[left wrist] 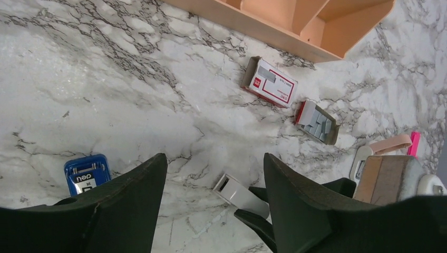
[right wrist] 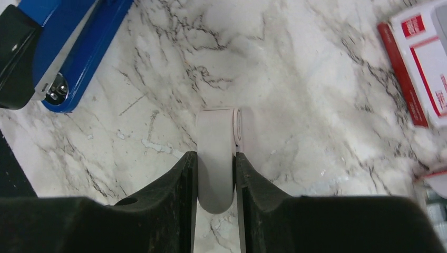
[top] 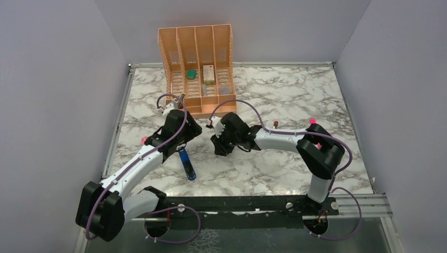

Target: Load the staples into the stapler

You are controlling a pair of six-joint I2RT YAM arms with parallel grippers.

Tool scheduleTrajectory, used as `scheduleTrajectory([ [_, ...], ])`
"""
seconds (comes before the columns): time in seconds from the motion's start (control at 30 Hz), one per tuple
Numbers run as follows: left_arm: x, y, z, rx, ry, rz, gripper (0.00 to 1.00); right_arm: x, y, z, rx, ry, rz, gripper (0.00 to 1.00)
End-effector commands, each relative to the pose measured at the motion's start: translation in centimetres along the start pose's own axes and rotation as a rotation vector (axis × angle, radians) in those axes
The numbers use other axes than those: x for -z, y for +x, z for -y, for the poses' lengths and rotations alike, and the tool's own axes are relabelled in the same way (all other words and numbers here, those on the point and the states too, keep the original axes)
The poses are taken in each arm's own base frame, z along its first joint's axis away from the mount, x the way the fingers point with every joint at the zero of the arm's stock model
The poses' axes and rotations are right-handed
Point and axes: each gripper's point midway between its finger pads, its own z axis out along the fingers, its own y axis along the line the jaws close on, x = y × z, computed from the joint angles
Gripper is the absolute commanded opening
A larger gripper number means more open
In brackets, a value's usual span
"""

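Observation:
The blue stapler lies on the marble between the arms. Its end shows in the left wrist view and its black-ended body in the right wrist view. The grey tray of staples lies beside its red-and-white sleeve, whose edge also shows in the right wrist view. My right gripper is shut on a pale grey object with a hollow end, which looks like a small plastic case, held low over the table. My left gripper is open and empty, just left of that object.
An orange slotted organizer stands at the back, holding a green item and a small box. A pink marker and a pinkish-tan block lie to the right of the tray. Grey walls enclose the table on three sides.

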Motion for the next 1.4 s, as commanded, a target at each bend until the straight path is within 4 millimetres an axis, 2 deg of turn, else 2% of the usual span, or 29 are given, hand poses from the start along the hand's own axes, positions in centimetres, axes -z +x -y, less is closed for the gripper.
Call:
scheduleTrajectory([
  [0.0, -0.3, 1.1, 1.0, -0.012, 0.071, -0.055, 0.67, 2.0, 0.8, 2.0, -0.17, 0.198, 0.01, 0.28],
  [0.1, -0.5, 1.8, 1.6, -0.023, 0.112, -0.092, 0.67, 4.0, 1.8, 3.6, -0.328, 0.362, 0.029, 0.27],
  [0.2, -0.8, 3.1, 2.4, -0.031, 0.166, -0.15, 0.66, 6.2, 3.2, 4.4, -0.484, 0.484, 0.055, 0.27],
  [0.3, -1.2, 4.3, 3.1, -0.032, 0.215, -0.205, 0.66, 7.9, 6.0, 5.2, -0.651, 0.612, 0.044, 0.27],
  [0.4, -1.7, 5.2, 3.7, -0.034, 0.249, -0.241, 0.66, 8.6, 9.0, 5.5, -0.76, 0.704, 0.003, 0.28],
  [0.5, -2.0, 5.8, 4.2, -0.04, 0.273, -0.259, 0.66, 8.9, 10.0, 5.3, -0.798, 0.726, -0.03, 0.31],
  [0.63, -2.1, 6.7, 4.9, -0.053, 0.308, -0.283, 0.66, 9.4, 9.3, 4.6, -0.804, 0.697, -0.037, 0.44],
  [0.77, -2.1, 7.9, 5.2, -0.06, 0.331, -0.304, 0.72, 9.8, 8.0, 3.6, -0.777, 0.622, -0.031, 0.59],
  [0.9, -2.2, 8.9, 5.2, -0.057, 0.346, -0.321, 0.73, 9.4, 8.1, 2.7, -0.761, 0.565, -0.057, 0.6],
  [1.07, -2.3, 10.1, 5.2, -0.065, 0.351, -0.344, 0.74, 8.9, 7.1, 2.5, -0.738, 0.524, -0.036, 0.54],
  [1.37, -2.4, 12.4, 4.9, -0.112, 0.341, -0.39, 0.82, 8.3, 6.3, 2.4, -0.718, 0.498, -0.034, 0.23],
])
